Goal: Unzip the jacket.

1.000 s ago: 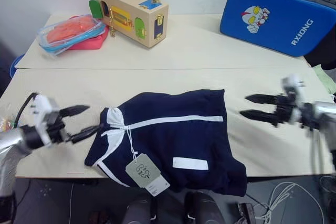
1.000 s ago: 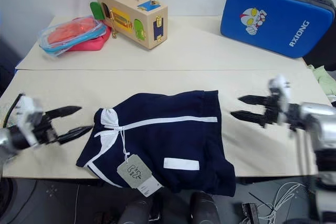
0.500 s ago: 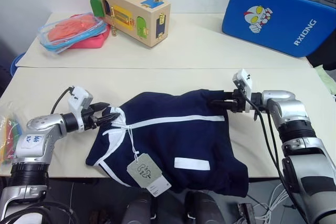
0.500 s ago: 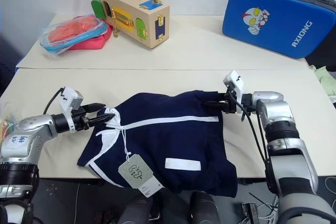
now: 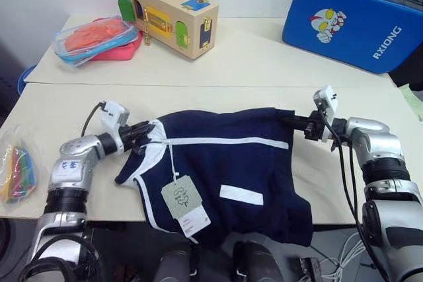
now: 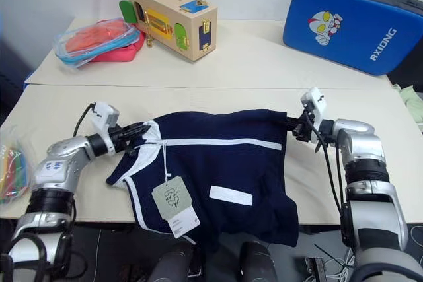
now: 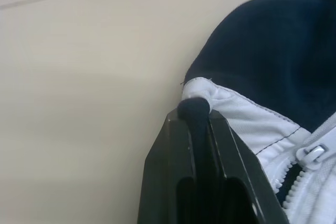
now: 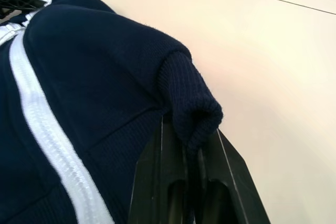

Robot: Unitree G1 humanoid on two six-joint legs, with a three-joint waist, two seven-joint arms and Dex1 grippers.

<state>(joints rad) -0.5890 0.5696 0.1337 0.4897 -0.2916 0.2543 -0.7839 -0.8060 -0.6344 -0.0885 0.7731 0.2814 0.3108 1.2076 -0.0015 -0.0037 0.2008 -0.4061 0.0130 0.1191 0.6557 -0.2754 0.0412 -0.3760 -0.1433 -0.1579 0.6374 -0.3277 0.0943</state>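
Both robot hands pinch the jacket (image 5: pixel 225 170): left fingers (image 7: pixel 195 129) at its collar, right fingers (image 8: pixel 181 182) at its hem. Pulling could slide it off the worktop (image 5: pixel 198 97).

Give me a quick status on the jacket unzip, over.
Left gripper shut on jacket collar. Right gripper shut on its ribbed hem. Jacket flat on table, zipper closed. Nothing blocking it.
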